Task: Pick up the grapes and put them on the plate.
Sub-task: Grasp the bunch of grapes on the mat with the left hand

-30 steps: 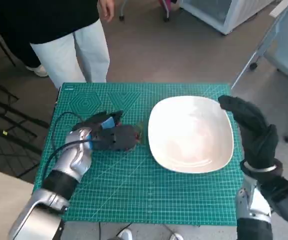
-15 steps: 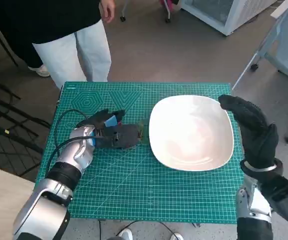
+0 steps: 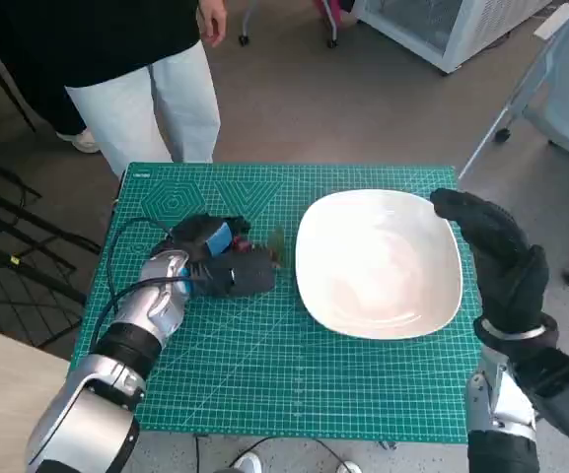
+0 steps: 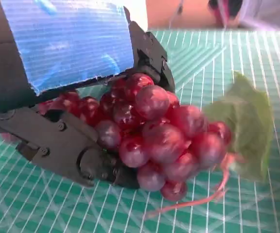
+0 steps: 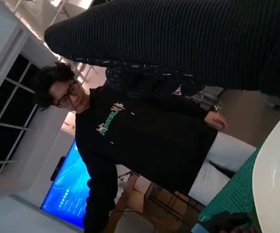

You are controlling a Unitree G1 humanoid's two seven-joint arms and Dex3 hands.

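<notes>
Two hands and four further items on my feed, logged largest first.

1. Green gridded cutting mat [image 3: 264, 384] covering the small table, under both hands.
2. Person in a black top and pale trousers [image 3: 146, 94], standing beyond the mat's far edge, past my left hand; also visible in the right wrist view [image 5: 144, 141].
3. White rounded ceramic plate [image 3: 378, 261], lying on the mat between my two hands, just beyond the left one's fingertips and right beside the right one; its rim shows in the right wrist view [image 5: 275, 184].
4. Right hand in its black knitted glove [image 3: 496, 256], raised upright at the plate's outer edge, fingers extended and holding nothing.
5. Left hand, black with blue tape [image 3: 220, 258], low on the mat, fingers [image 4: 62, 150] wrapped round the bunch.
6. Bunch of dark red grapes with a green leaf [image 4: 154, 136], gripped in my left hand; the leaf and stem stick out past the fingertips toward the plate. I cannot tell whether the bunch touches the mat.
</notes>
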